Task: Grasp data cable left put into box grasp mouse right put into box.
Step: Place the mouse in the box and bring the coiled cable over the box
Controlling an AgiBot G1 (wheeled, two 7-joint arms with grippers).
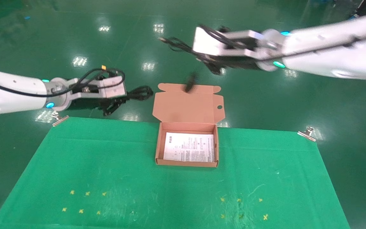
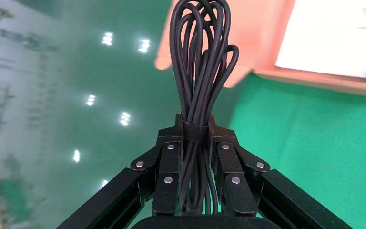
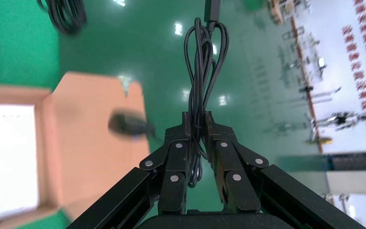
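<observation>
- The left gripper (image 1: 114,103) sits at the middle left of the head view, beyond the far edge of the worktop (image 1: 106,165). Its jaws are clamped on the data cable (image 1: 138,93).
- In the left wrist view, the cable bundle (image 2: 198,76) runs straight out from between the closed fingers (image 2: 169,162), with its loops reaching toward the box lid.
- The right gripper (image 1: 213,68) is at the upper centre of the head view, above the far side of the box (image 1: 159,146). Its jaws are pinched on the thin black cord (image 3: 202,71) of the mouse (image 1: 190,83).
- The mouse hangs blurred below that gripper, in front of the open lid (image 1: 186,105).
- The box rests open at the centre of the worktop, with a white printed sheet (image 1: 189,147) lying in its tray.
</observation>
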